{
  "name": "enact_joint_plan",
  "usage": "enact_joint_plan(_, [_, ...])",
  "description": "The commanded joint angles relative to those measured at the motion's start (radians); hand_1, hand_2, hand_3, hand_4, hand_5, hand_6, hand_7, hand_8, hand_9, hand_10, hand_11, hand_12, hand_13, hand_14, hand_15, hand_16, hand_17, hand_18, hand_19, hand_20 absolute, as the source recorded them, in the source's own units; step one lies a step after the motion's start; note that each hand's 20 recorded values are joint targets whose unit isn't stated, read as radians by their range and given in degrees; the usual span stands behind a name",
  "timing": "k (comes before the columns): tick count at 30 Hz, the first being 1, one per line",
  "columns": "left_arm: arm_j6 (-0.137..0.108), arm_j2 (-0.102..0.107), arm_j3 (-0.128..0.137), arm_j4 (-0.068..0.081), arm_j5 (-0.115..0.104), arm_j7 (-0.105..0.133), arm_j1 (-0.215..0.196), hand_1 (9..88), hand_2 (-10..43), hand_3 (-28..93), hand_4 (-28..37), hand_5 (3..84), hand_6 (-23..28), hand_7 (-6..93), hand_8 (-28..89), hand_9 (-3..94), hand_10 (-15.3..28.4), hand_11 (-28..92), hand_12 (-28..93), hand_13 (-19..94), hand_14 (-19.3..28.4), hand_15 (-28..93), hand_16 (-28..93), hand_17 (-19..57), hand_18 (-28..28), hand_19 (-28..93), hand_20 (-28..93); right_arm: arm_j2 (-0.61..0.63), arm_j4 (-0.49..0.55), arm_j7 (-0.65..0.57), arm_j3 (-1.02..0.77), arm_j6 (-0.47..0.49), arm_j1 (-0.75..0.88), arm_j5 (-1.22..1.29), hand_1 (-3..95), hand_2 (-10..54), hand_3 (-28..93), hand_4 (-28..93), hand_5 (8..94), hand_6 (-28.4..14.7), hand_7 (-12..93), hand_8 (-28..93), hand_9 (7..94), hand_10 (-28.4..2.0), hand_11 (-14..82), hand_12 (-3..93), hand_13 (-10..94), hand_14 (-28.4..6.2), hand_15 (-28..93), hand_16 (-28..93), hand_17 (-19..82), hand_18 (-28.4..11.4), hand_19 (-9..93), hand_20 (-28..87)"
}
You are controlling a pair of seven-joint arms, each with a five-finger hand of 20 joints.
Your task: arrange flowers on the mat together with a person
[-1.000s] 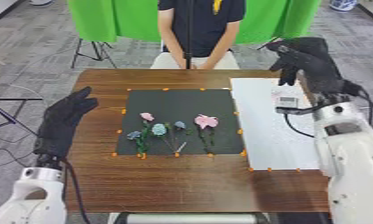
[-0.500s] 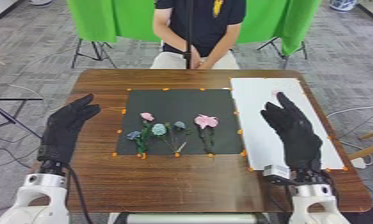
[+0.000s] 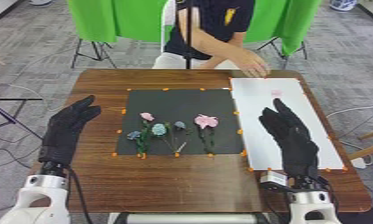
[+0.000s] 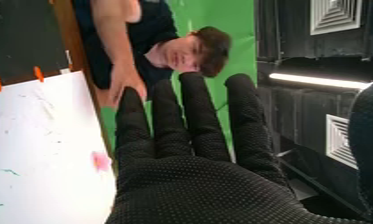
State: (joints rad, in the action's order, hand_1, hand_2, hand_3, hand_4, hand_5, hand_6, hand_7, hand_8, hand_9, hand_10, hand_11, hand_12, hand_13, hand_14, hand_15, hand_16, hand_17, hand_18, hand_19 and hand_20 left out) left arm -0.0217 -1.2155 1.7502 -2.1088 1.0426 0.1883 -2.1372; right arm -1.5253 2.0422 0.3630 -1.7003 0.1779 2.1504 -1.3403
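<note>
In the head view my right hand is over the white sheet, its fingers straight and holding nothing; the right wrist view shows the same hand with straight fingers. My left hand is at the table's left edge, open. On the dark mat lie several flowers: a small pink one, a larger pink one, a light blue one and smaller bluish ones. A person's hand is at the far edge beside the white sheet. A faint pink patch is on the sheet.
Orange marks line the mat and the sheet. The wooden table extends in front of the mat. A thin dark pole rises beyond the far edge.
My right arm has come back from the far right corner to over the white sheet. The person's hand has moved from the lap to the far table edge. The flowers are unmoved.
</note>
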Motion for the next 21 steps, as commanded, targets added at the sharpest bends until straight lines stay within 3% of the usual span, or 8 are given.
enact_joint_plan(1, [0.001,-0.003,0.009,-0.004,0.004,0.005,-0.011,24.9,4.5,62,-24.1,47.3,4.7,10.5,-6,45.1,14.2,21,16,32,17.4,15,5,1.7,12.0,6,15,0.0,0.03,0.017,-0.01,-0.001,0.015,0.001,6.0,0.0,82,-20,34.9,0.9,11,-10,40.1,-14.0,4.0,9.7,29,-10.7,8,9,19,-11.1,1,27])
enact_joint_plan(16, [0.02,0.001,0.007,0.008,0.011,0.009,0.004,24.9,4.4,62,-23.9,47.3,4.7,10.5,-6,45.0,14.2,21,16,32,17.4,15,5,1.7,12.1,6,15,-0.007,0.045,0.02,-0.005,-0.005,0.02,0.012,6.4,0.3,82,-20,35.8,0.0,11,-10,40.8,-14.5,4.2,9.9,29,-11.0,9,9,19,-11.0,1,27])
enact_joint_plan(21, [0.016,0.004,0.011,0.003,0.007,0.011,-0.008,24.9,4.4,62,-23.9,47.3,4.7,10.5,-6,45.0,14.1,21,16,32,17.3,15,5,1.7,12.0,6,15,-0.005,0.045,0.019,-0.01,0.003,0.022,0.006,6.5,0.3,82,-19,36.5,-0.1,12,-11,41.1,-14.5,4.2,9.8,30,-10.4,9,8,19,-11.1,1,27])
